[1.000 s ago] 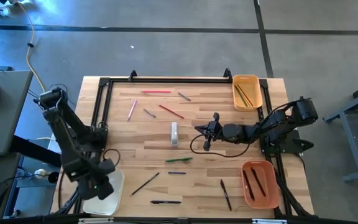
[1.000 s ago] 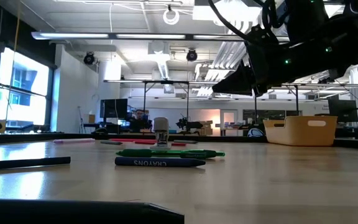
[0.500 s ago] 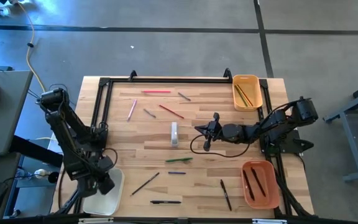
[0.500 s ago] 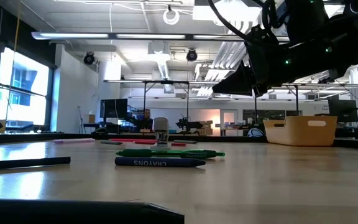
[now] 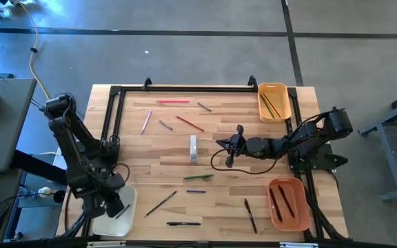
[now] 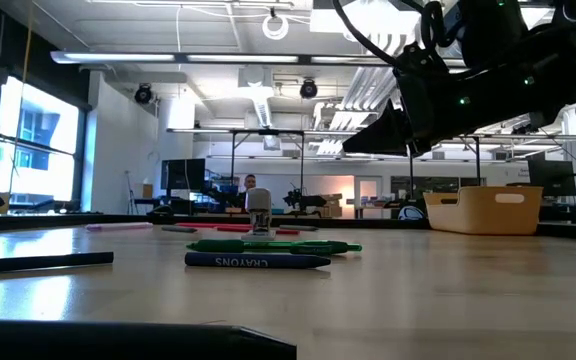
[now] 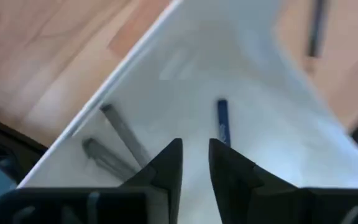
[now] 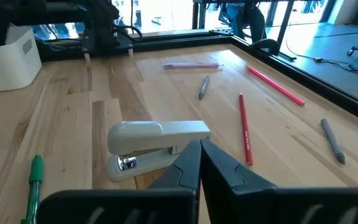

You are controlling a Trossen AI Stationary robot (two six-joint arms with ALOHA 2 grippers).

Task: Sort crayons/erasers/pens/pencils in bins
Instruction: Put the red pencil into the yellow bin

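Observation:
My left gripper points down into the cream-white bin at the table's near left corner, open, with nothing between its fingers. On the bin's floor lie a blue crayon and two grey ones. My right gripper hangs shut above mid-table, right of a cream stapler, touching nothing. Loose on the wood lie red pencils, a pink one, grey crayons, a green pen, a blue crayon and black pens.
A yellow bin with pencils stands at the far right, an orange bin with dark pens at the near right. A black frame rail runs along the table's edges. People show in the room beyond the table.
My left gripper has sunk a little over the cream-white bin and shifted slightly toward the table's near left corner. A small stick now shows in the bin beside it in the high view. My right arm has kept still.

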